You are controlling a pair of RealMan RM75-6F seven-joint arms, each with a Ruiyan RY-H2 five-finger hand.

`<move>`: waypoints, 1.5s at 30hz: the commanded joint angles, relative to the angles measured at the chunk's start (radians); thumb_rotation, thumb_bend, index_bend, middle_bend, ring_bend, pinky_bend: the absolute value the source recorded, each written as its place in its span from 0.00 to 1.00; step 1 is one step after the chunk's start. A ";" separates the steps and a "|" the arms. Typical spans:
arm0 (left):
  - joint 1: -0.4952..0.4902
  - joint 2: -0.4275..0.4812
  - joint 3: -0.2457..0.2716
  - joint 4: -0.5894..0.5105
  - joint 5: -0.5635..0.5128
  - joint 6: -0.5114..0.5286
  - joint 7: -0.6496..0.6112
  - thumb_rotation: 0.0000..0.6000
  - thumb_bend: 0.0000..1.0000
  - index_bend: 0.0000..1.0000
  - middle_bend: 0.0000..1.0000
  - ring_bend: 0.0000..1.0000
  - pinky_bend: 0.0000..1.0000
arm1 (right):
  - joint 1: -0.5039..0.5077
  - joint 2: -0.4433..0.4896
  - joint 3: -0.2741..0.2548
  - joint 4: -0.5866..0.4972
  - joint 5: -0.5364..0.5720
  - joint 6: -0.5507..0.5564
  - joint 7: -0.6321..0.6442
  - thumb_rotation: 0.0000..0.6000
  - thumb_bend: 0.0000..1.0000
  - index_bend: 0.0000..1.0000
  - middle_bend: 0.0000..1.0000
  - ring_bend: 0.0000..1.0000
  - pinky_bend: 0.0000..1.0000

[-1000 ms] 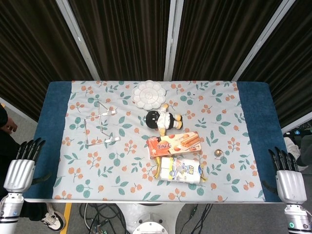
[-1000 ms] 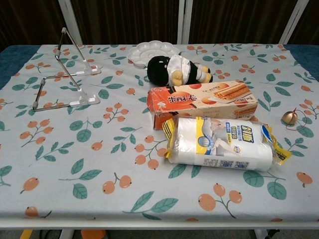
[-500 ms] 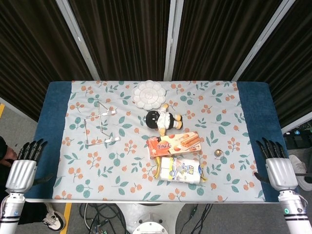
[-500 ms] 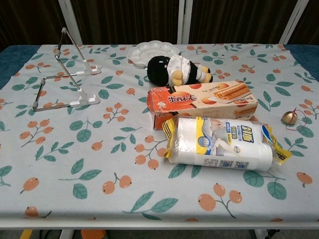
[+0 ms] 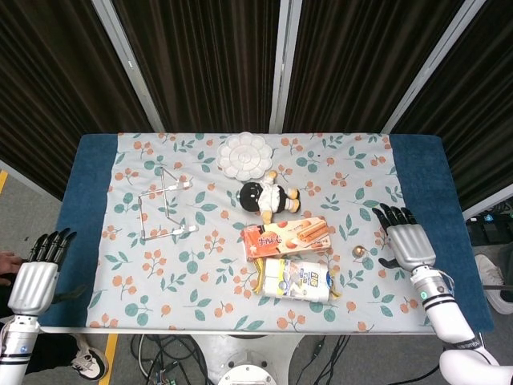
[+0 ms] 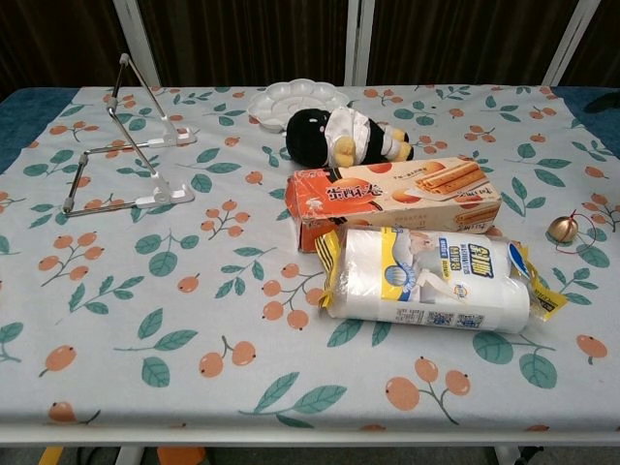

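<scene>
The right hand (image 5: 407, 241) has moved inward since the earlier frames, from beyond the table's right edge to a spot over the flowered cloth (image 5: 192, 273). The left hand (image 5: 36, 273) has barely shifted and hangs off the table's left side, beside the blue edge.

In the head view the right hand is seen from the back, palm down, with its dark fingers (image 5: 390, 214) spread apart and pointing toward the far side of the table. It holds nothing. Its forearm runs back toward the near right corner. The left hand also shows its back, fingers apart and pointing away, holding nothing. Only the right hand's dark fingertips appear in the chest view, at its right edge.

Nearest the right hand is a small gold bell (image 5: 359, 252), lying on the cloth just to the left of the hand's thumb side, close but apart from it. The fingers point past the bell, not at it.

Further left of the bell lie an orange snack box (image 5: 285, 236) and, just in front of it, a white roll pack (image 5: 298, 278). Behind the box lies a black and white plush toy (image 5: 267, 195), and behind that a white flower-shaped palette (image 5: 244, 156). A wire stand (image 5: 164, 207) sits on the left half of the cloth, well apart from both hands.
</scene>
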 commanded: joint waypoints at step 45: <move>0.002 -0.016 0.022 0.045 0.015 -0.012 -0.058 1.00 0.06 0.05 0.03 0.00 0.02 | 0.150 -0.128 -0.076 0.084 0.183 -0.024 -0.110 1.00 0.31 0.47 0.00 0.00 0.00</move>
